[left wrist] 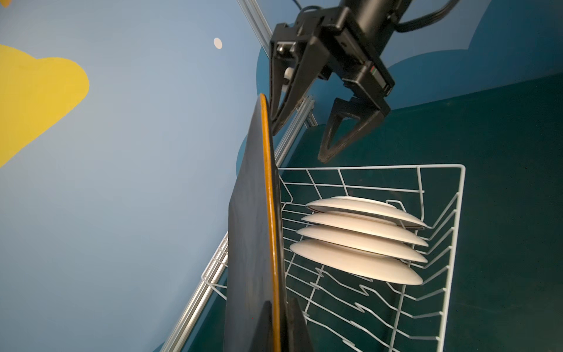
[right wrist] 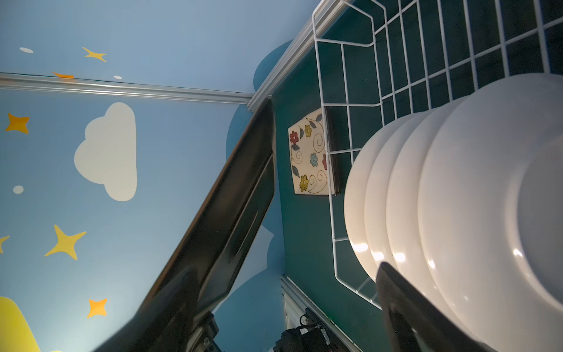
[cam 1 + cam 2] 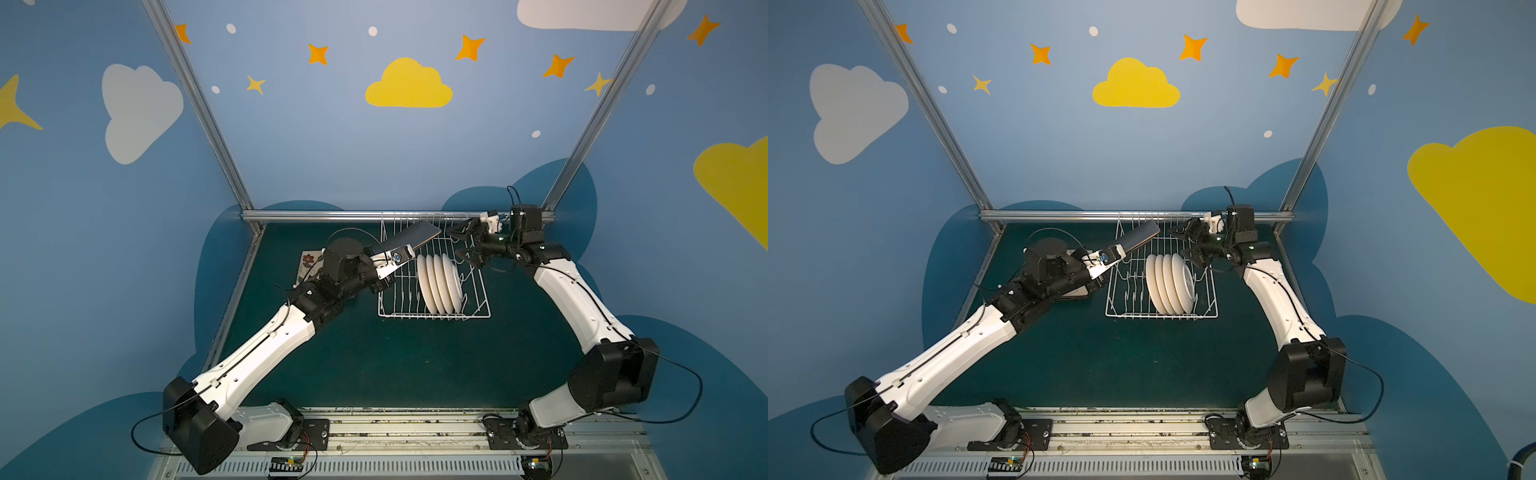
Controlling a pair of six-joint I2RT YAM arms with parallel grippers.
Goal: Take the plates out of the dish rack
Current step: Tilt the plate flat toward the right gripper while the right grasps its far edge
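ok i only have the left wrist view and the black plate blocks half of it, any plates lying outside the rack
observer: yes, a flowered square plate lies face up on the green mat, left of the dish rack
operator: any square ones still in the rack
observer: none; in both top views only four round white plates stand there
operator: is mine clear of the wires
observer: looks so; the held plate tilts above the rack's far left, in the left tool

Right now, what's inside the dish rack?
Four round white plates stand on edge in the dish rack. The square plate held by the left gripper covers part of its far end.
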